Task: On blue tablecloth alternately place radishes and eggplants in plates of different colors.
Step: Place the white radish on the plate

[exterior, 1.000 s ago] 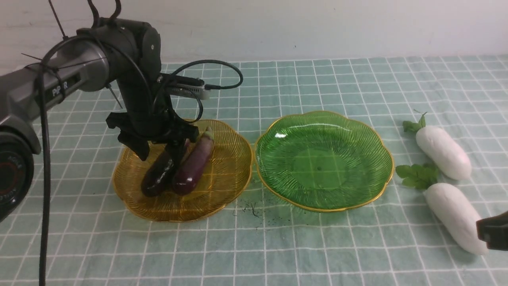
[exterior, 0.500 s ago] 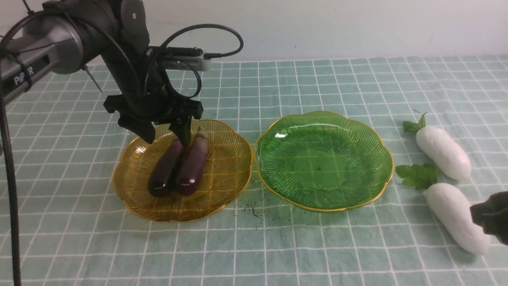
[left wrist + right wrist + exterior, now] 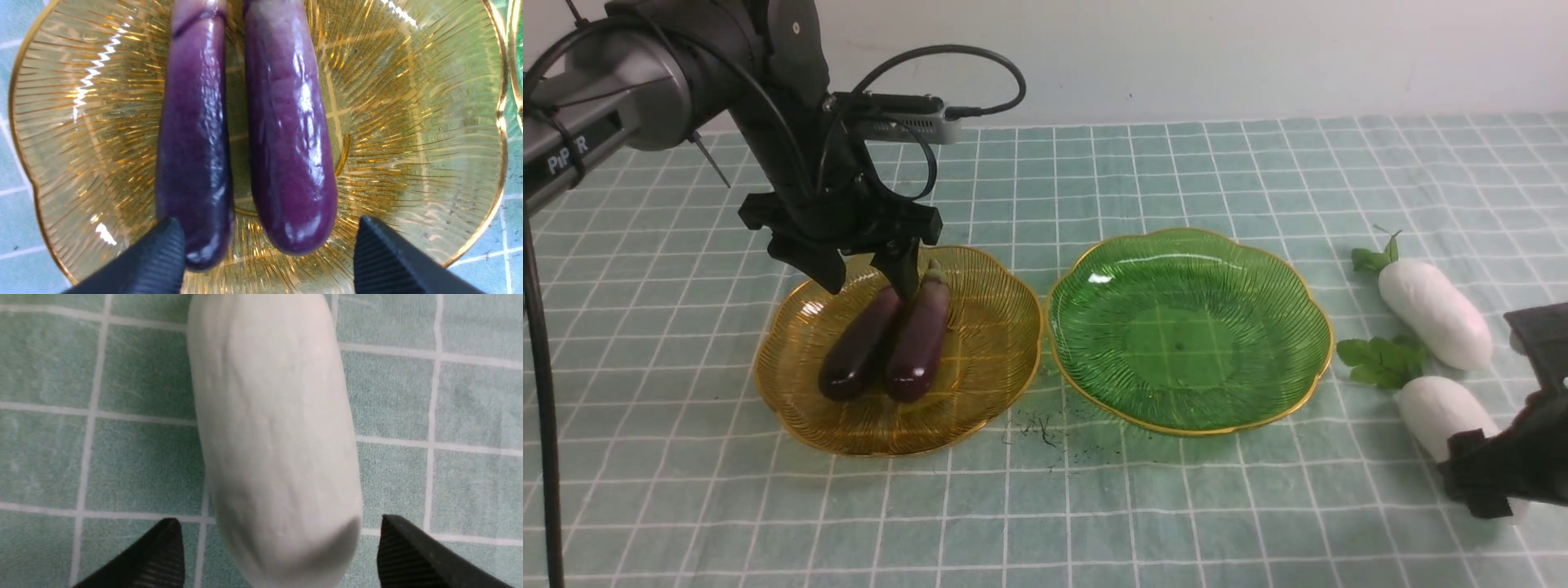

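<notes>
Two plates counted: amber plate (image 3: pixel 988 351) at 9 o'clock, green plate (image 3: pixel 1180 351) near centre. Two eggplants (image 3: pixel 918 343) lay in the amber plate; two white radishes (image 3: pixel 1435 314) lay on the blue tablecloth (image 3: pixel 1176 523), 3 to 4 o'clock. Left gripper (image 3: pixel 866 282), at 10 o'clock, stood open above the eggplants; right gripper (image 3: pixel 282 549), at 4 o'clock, stood open around the nearer radish. The right gripper partly hid that radish; its arm was cut off.
</notes>
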`<move>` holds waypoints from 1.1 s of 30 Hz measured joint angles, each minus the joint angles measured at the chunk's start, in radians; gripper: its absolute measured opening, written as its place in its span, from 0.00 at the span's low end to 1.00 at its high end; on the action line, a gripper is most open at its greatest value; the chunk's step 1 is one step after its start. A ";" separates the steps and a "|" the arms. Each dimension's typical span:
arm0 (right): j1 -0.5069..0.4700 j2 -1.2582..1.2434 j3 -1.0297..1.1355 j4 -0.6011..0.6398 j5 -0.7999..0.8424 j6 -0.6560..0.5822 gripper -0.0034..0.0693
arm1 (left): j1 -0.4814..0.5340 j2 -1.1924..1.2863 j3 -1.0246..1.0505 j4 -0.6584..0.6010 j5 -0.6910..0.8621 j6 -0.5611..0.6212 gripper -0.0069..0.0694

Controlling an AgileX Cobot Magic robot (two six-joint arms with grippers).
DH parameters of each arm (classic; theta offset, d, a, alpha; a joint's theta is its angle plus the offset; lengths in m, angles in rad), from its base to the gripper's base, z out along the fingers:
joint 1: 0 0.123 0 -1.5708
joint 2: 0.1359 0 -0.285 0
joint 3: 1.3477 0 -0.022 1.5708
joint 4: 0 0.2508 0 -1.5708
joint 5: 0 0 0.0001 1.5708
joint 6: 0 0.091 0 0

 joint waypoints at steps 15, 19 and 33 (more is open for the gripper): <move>0.000 0.065 -0.003 -0.002 0.011 0.013 0.63 | 0.000 0.000 0.000 -0.001 0.000 0.004 0.75; 0.000 0.065 -0.028 0.004 0.060 0.014 0.63 | 0.000 0.000 0.000 -0.001 0.000 0.004 0.75; 0.003 0.071 -0.422 0.207 0.482 -0.019 0.63 | 0.000 0.000 0.000 -0.002 0.000 0.004 0.75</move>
